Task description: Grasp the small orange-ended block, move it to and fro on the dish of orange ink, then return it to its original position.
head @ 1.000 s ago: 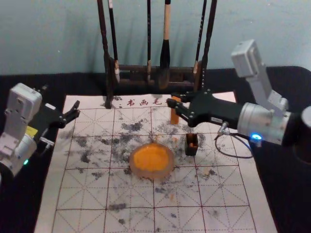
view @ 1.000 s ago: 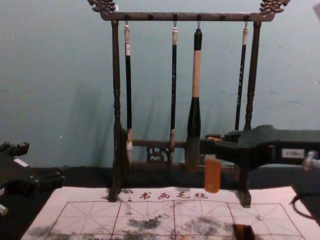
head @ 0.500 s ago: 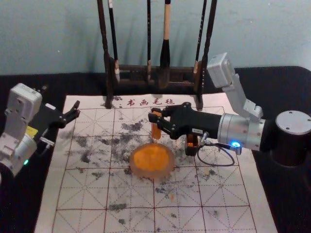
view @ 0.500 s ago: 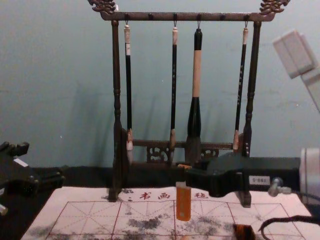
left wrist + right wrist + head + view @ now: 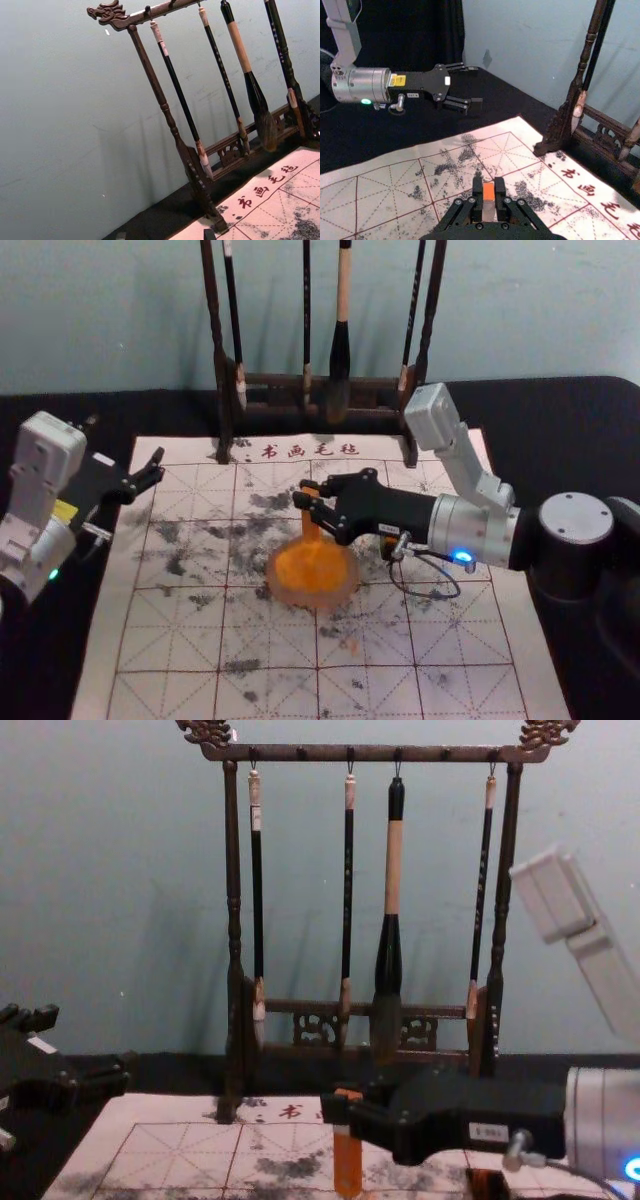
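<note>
Hanging at the dish — contact unclear — the block is pinched by the right end effector; left end effector spread open, far left.

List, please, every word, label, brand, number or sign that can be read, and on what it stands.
"书画毛毡", in red, along the far edge of the mat.
White label on the right arm: too blurred to read.
White label and yellow sticker on the left arm: too small to read.
Characters on black brush handles, sticker on the leftmost brush: too small.
</note>
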